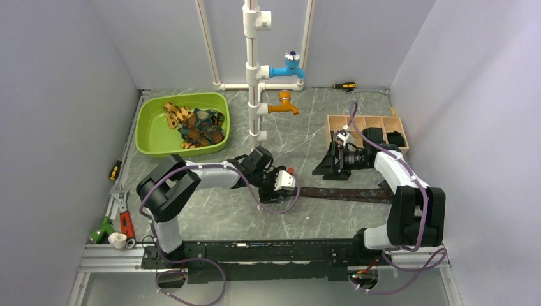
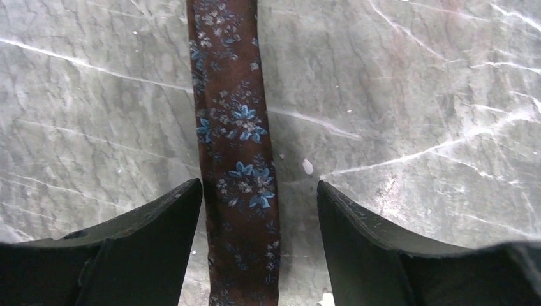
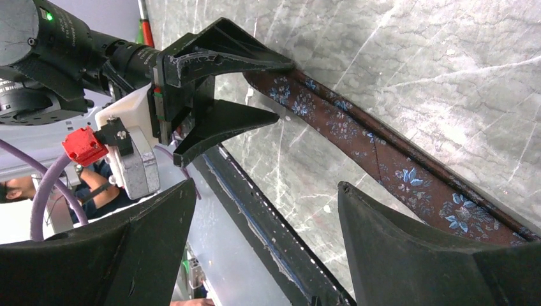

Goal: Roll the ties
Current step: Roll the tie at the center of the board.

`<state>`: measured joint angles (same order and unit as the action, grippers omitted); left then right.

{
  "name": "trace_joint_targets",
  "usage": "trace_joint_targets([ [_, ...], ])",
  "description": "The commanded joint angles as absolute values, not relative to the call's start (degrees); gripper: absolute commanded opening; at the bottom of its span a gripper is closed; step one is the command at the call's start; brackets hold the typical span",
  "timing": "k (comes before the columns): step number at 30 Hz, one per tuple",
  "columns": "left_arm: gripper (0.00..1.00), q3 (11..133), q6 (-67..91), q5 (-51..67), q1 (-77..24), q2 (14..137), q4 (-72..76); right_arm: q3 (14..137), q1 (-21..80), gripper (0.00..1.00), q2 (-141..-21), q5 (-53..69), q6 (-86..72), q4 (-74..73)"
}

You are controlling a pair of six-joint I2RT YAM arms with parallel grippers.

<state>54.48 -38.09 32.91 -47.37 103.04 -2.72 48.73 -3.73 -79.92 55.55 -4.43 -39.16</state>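
1. The long dark-brown, blue-flowered fabric tie (image 1: pixel 344 194) lies flat and unrolled, from centre toward the tabletop's right edge.
2. The left gripper (image 2: pixel 258 188) straddles its end, fingers spread; rolling seems about to start, so pinch that end next.
3. The right gripper (image 3: pixel 266 186) gapes, empty.

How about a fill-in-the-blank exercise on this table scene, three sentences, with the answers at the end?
The tie stretched flat on the table is dark brown with ____ flowers. The left gripper straddles it, not shut but ____. The other ties are heaped in a ____ basin.
Missing words: blue; open; green.
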Motion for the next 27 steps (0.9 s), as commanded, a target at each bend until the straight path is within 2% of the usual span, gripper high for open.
trace_joint_targets([
  [1, 0.7, 52.2, -38.3, 28.7, -47.6, 105.5, -1.4, 48.6, -4.0, 0.83, -80.0, 55.6, -3.2, -39.7],
  [8, 0.46, 50.1, -35.7, 32.5, -47.6, 102.6, -4.8, 49.2, -3.8, 0.83, -81.8, 56.2, -1.8, -40.7],
  [16, 0.35, 47.7, -28.4, 32.1, -47.3, 101.0, -6.2, 46.1, 3.3, 0.83, -82.1, 55.4, -3.4, -35.8],
  [17, 0.37, 47.4, -27.7, 31.9, -47.3, 100.8, -5.9, 46.2, 4.1, 0.83, -82.6, 55.3, -3.3, -35.5],
  [21, 0.64, 46.2, -26.8, 33.4, -47.3, 98.8, -2.5, 47.8, 5.4, 0.8, -85.3, 54.9, -1.5, -36.9],
  [25, 0.72, 46.2, -24.4, 31.7, -47.2, 98.9, 2.1, 47.2, 6.5, 0.65, -86.2, 55.3, -3.1, -35.6],
  [27, 0.72, 46.1, -24.7, 30.5, -47.2, 99.8, 3.7, 46.5, 8.3, 0.57, -86.2, 55.6, -4.7, -33.6],
])
